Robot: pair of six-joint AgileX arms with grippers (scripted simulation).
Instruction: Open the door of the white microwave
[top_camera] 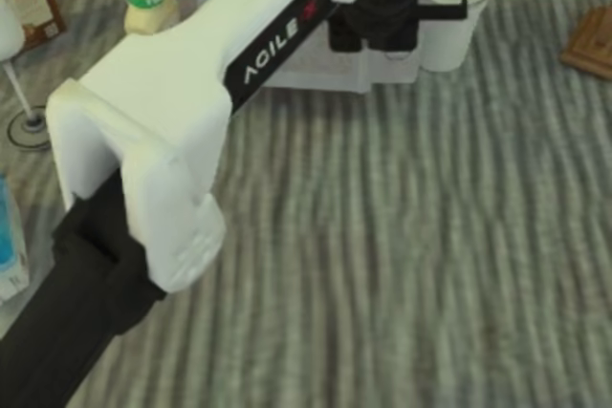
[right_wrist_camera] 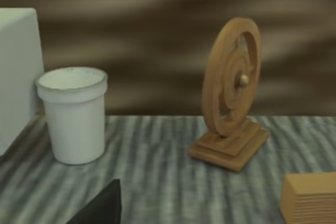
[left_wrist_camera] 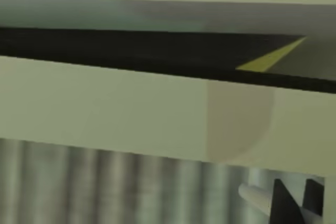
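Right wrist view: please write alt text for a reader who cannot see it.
A white cup stands on a grey striped table beside the white microwave. Farther off stand a wooden ring ornament and a wooden block.

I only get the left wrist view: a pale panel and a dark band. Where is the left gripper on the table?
Observer: The top view shows the left gripper at the far edge, over the microwave, beside a cup.
Operator: Anything else near the cup?
Observer: A wooden wheel ornament stands apart from it.
Operator: And the right gripper?
Observer: The right gripper shows only in its own wrist view, facing the cup.
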